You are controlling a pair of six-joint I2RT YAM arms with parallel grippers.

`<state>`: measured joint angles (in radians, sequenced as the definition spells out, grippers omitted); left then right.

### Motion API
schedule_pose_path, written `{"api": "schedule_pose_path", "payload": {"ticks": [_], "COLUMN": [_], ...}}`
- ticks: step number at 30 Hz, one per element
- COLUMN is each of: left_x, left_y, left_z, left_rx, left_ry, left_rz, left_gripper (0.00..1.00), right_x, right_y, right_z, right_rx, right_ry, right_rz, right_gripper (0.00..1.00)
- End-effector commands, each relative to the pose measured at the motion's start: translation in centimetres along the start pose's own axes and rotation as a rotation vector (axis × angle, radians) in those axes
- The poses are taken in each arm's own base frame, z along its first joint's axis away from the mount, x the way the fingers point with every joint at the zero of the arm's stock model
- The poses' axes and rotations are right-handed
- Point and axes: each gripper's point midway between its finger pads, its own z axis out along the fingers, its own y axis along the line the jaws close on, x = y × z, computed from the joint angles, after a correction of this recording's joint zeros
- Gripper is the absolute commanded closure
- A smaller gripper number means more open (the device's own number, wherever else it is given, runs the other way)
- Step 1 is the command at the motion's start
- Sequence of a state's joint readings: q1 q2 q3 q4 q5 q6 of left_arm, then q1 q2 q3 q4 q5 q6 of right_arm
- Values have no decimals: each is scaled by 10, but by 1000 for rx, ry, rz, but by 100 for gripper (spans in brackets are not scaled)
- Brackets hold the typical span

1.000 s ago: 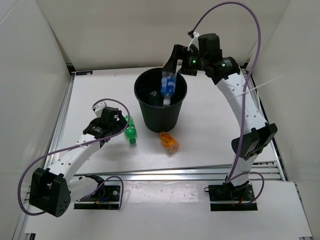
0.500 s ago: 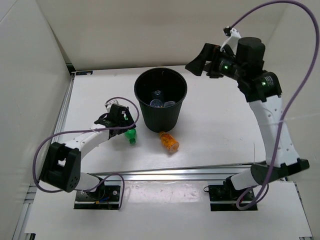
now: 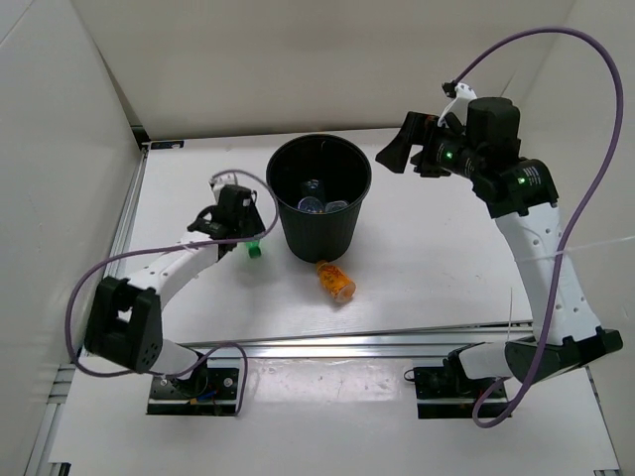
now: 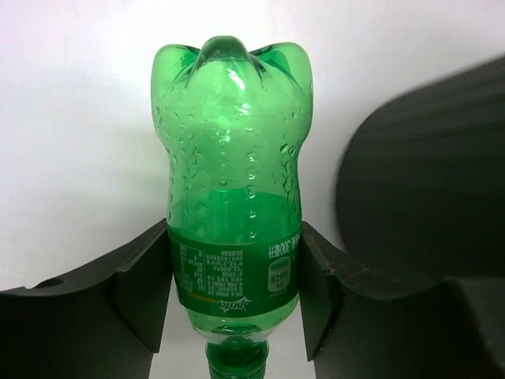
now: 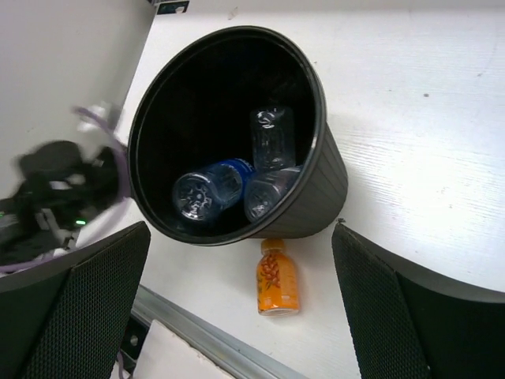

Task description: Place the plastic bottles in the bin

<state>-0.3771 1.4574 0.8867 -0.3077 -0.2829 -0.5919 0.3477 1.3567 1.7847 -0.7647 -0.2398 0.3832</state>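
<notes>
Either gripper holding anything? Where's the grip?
Left gripper is shut on the green plastic bottle, across its labelled band. Right gripper is open, empty.

**White table [image 3: 427, 258]: bin and a loose bottle**

I see the black bin [image 3: 319, 230] standing upright mid-table. The orange bottle [image 3: 336, 281] lies on its side just in front of it. The green bottle [image 3: 255, 250] is at the bin's left, and I can't tell whether it touches the surface.

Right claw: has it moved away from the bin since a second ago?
Yes. The right claw has swung rightward, from over the bin to clear of its right rim.
</notes>
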Motion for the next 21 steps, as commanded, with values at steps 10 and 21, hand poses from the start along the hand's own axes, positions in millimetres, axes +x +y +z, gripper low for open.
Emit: {"api": "schedule_pose_path", "payload": {"ticks": [10,21], "left_x": [-267,-214], "left_y": [-176,-197], "left_z": [-212,-187], "left_rx": [525,576], "left_ry": [-664,-520], "left_rz": [125,160], "left_gripper": [51,0], "right_x": [12,13], "right_y": [-25,-48], "right_z": [-2,-20], "right_rx": [108,234], "right_ry": [-7,-54], "right_rz": [-7,-63], "right_gripper": [1,1]}}
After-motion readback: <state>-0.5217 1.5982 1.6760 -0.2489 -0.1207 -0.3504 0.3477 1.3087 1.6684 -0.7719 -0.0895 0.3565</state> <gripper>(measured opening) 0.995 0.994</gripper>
